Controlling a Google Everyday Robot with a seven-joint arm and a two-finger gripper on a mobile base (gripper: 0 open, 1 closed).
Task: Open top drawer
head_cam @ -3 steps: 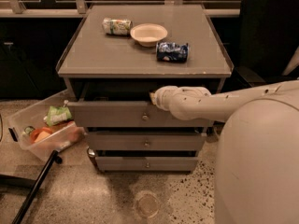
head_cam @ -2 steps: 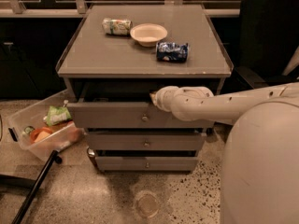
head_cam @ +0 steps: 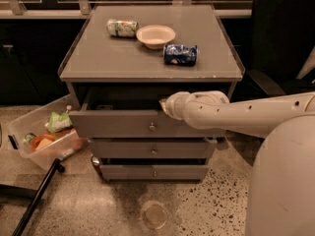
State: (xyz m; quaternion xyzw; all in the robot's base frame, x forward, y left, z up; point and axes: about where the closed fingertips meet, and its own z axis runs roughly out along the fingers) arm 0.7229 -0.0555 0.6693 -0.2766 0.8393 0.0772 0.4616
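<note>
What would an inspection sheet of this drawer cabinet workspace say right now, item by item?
Surface: grey cabinet top, holding three items.
Job's things: top drawer partly out, its knob free.
Clutter: pale green can lying on its side, white bowl, blue can.
Grippers: gripper at the top drawer's upper edge, above the knob.
Cables: nothing seen.
Surroundings: clear plastic bin of snacks on the speckled floor, left; dark chair, right.
</note>
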